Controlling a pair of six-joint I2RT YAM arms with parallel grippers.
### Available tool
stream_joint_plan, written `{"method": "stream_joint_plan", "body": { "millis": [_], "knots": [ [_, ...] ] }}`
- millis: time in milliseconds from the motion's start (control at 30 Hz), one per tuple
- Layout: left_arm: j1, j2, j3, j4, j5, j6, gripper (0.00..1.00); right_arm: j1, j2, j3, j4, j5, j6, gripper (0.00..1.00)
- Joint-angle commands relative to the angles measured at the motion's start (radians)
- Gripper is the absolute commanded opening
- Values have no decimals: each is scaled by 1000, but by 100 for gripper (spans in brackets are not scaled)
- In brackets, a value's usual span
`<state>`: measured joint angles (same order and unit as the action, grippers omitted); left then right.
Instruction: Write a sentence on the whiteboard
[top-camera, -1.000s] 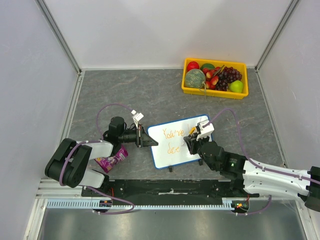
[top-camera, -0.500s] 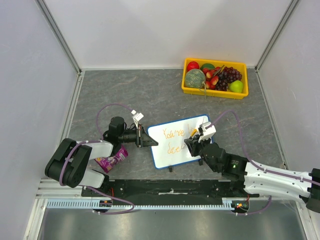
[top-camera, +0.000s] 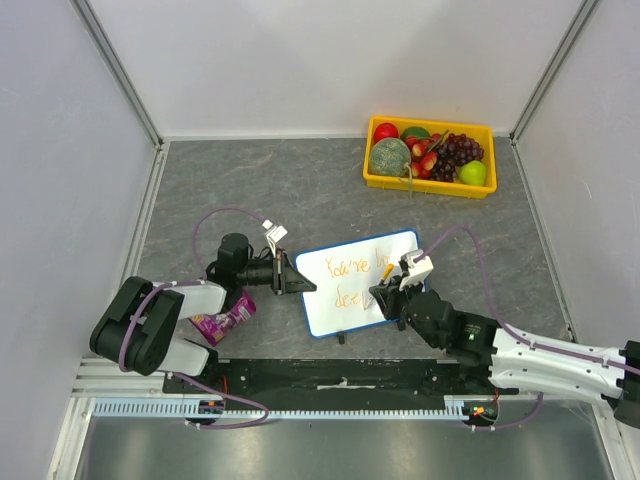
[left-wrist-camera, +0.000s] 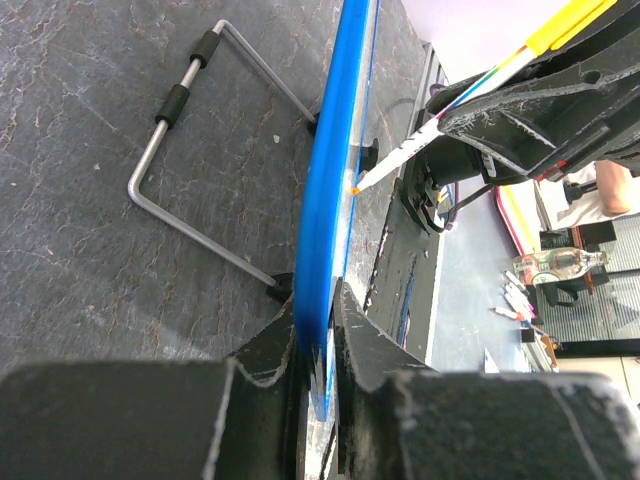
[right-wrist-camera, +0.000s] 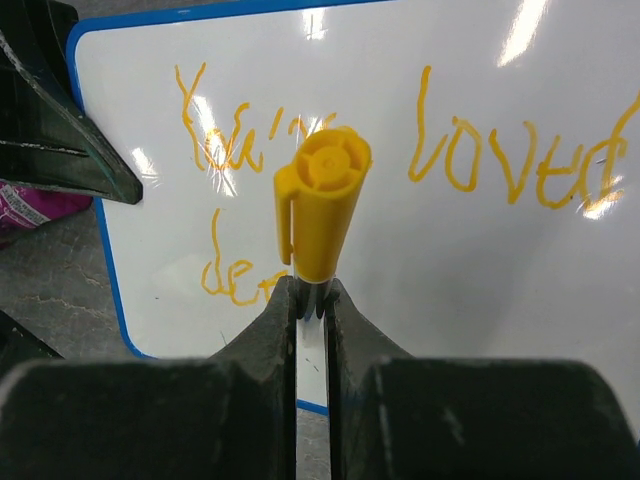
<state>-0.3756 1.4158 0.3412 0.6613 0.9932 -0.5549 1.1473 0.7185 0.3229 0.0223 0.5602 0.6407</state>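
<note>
Left gripper (top-camera: 287, 280) clamps the left edge of the propped whiteboard (top-camera: 325, 312), mid-table. Right gripper (top-camera: 388, 297) pinches a yellow marker (right-wrist-camera: 320, 200), its tip at line 2 of the orange sentence (right-wrist-camera: 418, 130).

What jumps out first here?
The blue-framed whiteboard in the middle, with orange lettering reading "You're loved" and a second line begun. The right gripper holds a yellow-capped marker to it while the left gripper clamps its left edge. A yellow fruit tray sits far right.

Left fingers (left-wrist-camera: 262, 362) and right fingers (right-wrist-camera: 262, 335) clamped tight.
</note>
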Motion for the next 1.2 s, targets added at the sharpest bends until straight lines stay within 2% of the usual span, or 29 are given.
{"method": "stream_joint_plan", "body": {
  "millis": [0, 433, 1167],
  "knots": [
    [-5, 25, -2, -48, -59, 90, 2, -6, -8, -27, -56, 9, 10, 0],
    [-3, 25, -2, -46, -59, 90, 2, -8, -62, 74, -30, 4, -75, 0],
    [-3, 26, -2, -48, -57, 90, 2, -20, 68, 111, 120, 64, -113, 0]
  ]
}}
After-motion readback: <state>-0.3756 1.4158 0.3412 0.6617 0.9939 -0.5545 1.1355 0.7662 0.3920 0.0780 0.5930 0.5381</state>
